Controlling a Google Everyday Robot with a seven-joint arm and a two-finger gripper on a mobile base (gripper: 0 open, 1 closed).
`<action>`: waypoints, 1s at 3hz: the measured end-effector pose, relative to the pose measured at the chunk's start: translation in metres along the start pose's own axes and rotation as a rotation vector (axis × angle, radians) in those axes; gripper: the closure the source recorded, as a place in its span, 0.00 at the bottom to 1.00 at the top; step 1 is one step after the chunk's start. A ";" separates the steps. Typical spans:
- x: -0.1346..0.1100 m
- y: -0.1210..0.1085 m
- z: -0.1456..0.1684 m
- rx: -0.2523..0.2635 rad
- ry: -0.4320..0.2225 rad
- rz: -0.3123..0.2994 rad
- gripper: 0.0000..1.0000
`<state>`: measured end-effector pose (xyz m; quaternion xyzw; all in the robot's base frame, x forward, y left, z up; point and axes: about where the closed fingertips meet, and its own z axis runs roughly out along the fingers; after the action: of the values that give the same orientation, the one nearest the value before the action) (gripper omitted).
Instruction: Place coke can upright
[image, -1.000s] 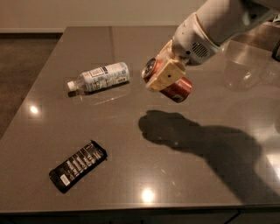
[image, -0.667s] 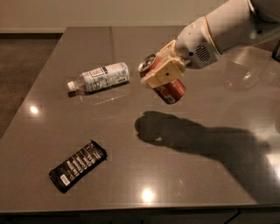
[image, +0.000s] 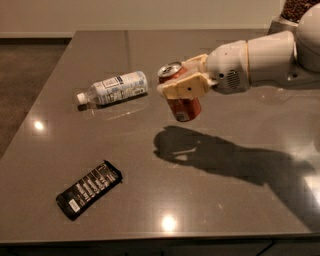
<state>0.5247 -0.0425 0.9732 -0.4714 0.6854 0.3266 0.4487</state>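
Note:
The coke can (image: 183, 107) is red-orange with silver ends and hangs above the grey table (image: 150, 200), tilted slightly with its top toward the upper left, close to upright. My gripper (image: 184, 84) reaches in from the right and is shut on the can's middle with its cream fingers (image: 186, 88). The can's shadow lies on the tabletop just below and right of it, so the can is off the surface.
A clear plastic bottle (image: 114, 88) with a white label lies on its side to the left of the can. A flat black packet (image: 89, 189) lies near the front left. My white arm (image: 260, 60) spans the right side. The table's left edge drops to the floor.
The arm has swung lower and more level, and the held can has turned from strongly tilted to nearly upright, moving slightly left.

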 end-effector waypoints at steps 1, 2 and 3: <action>0.014 -0.002 0.002 0.042 -0.107 0.039 1.00; 0.025 -0.003 0.002 0.093 -0.210 0.056 1.00; 0.032 -0.004 0.002 0.132 -0.298 0.057 1.00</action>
<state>0.5240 -0.0529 0.9427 -0.3678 0.6443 0.3596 0.5659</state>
